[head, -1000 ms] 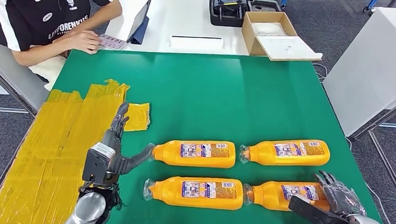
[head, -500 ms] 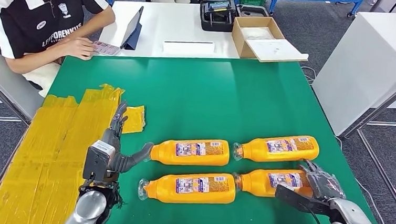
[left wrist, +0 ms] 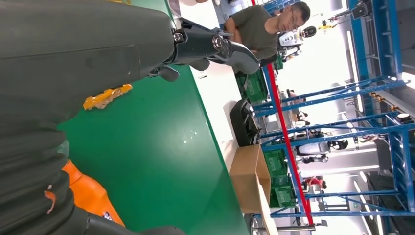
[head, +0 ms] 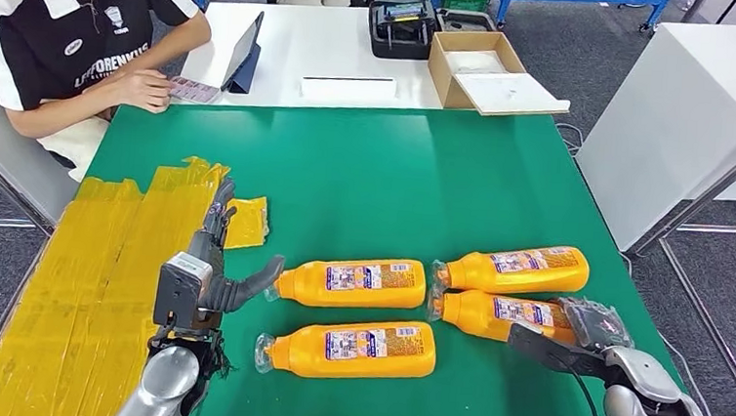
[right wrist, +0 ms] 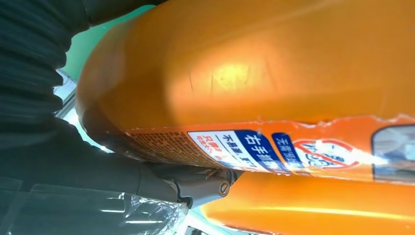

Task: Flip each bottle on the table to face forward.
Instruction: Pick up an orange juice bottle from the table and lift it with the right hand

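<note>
Four orange bottles lie on their sides on the green table (head: 377, 169), labels up, caps to the left. My right hand (head: 595, 334) grips the base of the near-right bottle (head: 494, 315), which sits tight against the far-right bottle (head: 516, 267). In the right wrist view this held bottle (right wrist: 269, 73) is very close, with the other bottle (right wrist: 303, 205) beside it. My left hand (head: 205, 273) is open, fingers stretched out, thumb beside the cap of the far-left bottle (head: 351, 280). The near-left bottle (head: 350, 346) lies untouched. The left wrist view shows an orange bottle (left wrist: 90, 196).
Yellow tape (head: 95, 277) covers the table's left part. A person (head: 63, 40) sits at the far left corner. Behind stands a white table with a tablet (head: 248, 48), a black case (head: 401, 24) and a cardboard box (head: 482, 64). A white table (head: 704, 104) stands to the right.
My right hand has taken hold of the near-right bottle and carried it away from me, up against the far-right bottle. The camera shifted slightly. My left hand has stayed put.
</note>
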